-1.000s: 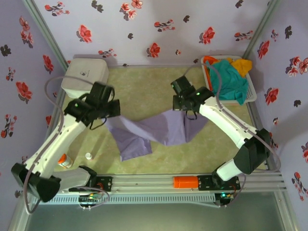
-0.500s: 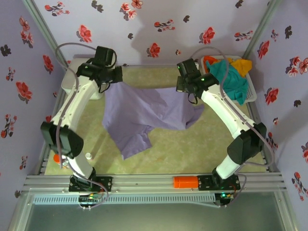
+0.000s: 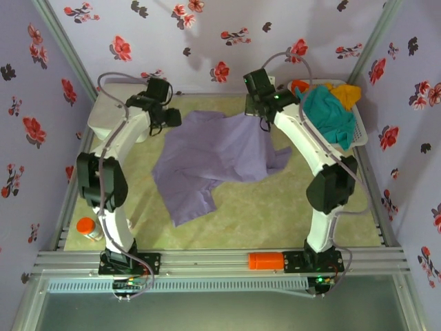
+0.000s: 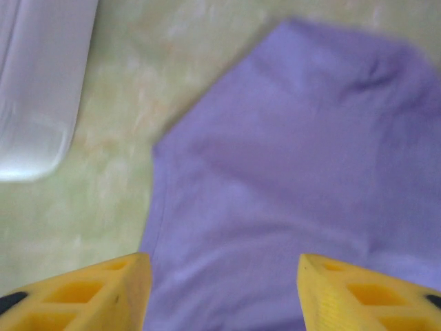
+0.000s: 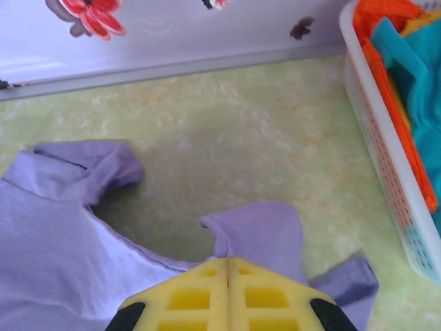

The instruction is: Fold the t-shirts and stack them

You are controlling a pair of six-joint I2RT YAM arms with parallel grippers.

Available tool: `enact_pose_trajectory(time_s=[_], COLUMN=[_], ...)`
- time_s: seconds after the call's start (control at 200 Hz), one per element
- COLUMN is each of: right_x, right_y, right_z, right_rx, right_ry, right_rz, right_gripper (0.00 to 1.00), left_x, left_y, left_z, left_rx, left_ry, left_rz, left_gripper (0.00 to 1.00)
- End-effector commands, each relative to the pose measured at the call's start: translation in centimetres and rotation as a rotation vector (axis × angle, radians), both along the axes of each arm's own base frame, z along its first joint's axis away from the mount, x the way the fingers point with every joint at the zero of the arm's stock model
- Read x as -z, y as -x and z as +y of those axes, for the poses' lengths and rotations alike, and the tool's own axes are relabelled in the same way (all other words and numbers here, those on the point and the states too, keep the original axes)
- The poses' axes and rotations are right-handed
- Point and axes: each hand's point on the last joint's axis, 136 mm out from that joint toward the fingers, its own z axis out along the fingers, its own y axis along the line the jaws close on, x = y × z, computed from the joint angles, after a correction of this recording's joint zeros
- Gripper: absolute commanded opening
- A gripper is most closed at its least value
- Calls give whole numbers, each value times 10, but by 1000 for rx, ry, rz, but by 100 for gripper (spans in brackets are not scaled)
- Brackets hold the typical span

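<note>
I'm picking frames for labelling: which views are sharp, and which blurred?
Top view: sharp, evenly lit, no glare. Left wrist view: the purple shirt and white box are smeared and soft. Right wrist view: crisp, shirt seam and basket mesh clear.

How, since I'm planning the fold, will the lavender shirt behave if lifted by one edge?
Likely floppy: the lavender t-shirt lies creased and rumpled on the table. Probably light: the right gripper pinches just one edge. Pushed, it would likely bunch, not slide.
</note>
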Motion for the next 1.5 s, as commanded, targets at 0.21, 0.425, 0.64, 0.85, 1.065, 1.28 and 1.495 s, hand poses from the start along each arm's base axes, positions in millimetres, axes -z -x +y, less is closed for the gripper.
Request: enact_pose_trajectory(time_s=[0.21, 0.425, 0.64, 0.85, 1.065, 1.28, 1.495], right_x=[1, 40, 58, 81, 108, 147, 158], right_y=[-92, -97, -55, 14, 97, 174, 214], right_z=[-9, -7, -11, -34, -61, -97, -126], right_rx=[76, 17, -7, 21, 86, 145, 203], right_ry=[145, 126, 101, 54, -42, -31, -59], right_rz=[-124, 3, 105, 184, 256, 333, 329], right_gripper=[0, 80, 99, 99, 85, 83, 80], left_x=[27, 76, 105, 122, 139, 149, 124], left_y=[190, 273, 294, 287, 280, 277, 299], left_z=[-24, -31, -29, -39, -47, -50, -3], left_rx=[10, -29, -71, -85, -62, -35, -47], left_ry=[90, 122, 141, 179, 135, 72, -83], left_rz=[160, 263, 290, 277, 296, 322, 363], left_gripper=[65, 65, 66, 66, 58, 30, 0])
